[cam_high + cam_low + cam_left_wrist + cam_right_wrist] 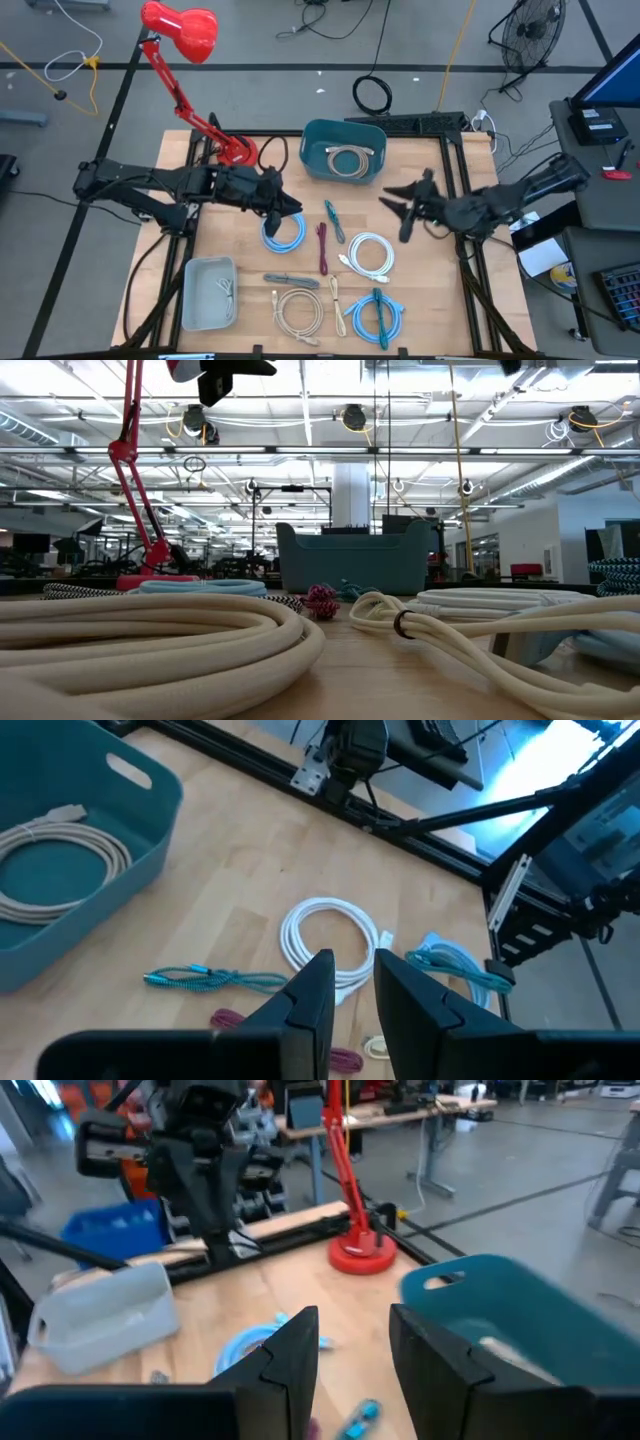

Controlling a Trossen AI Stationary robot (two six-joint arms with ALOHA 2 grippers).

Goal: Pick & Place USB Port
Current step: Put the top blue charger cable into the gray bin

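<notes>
The left gripper (283,207), fingers narrowly parted and empty, hovers well above the light blue cable (282,232), which lies on the surface at its six o'clock. The right gripper (398,208), also narrow and empty, is farther.

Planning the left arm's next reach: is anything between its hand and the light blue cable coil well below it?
Nothing visible blocks it. The left hand hangs empty, jaws slightly apart, above the light blue cable coil, with only open air between. The teal bin sits off to the side.
</notes>
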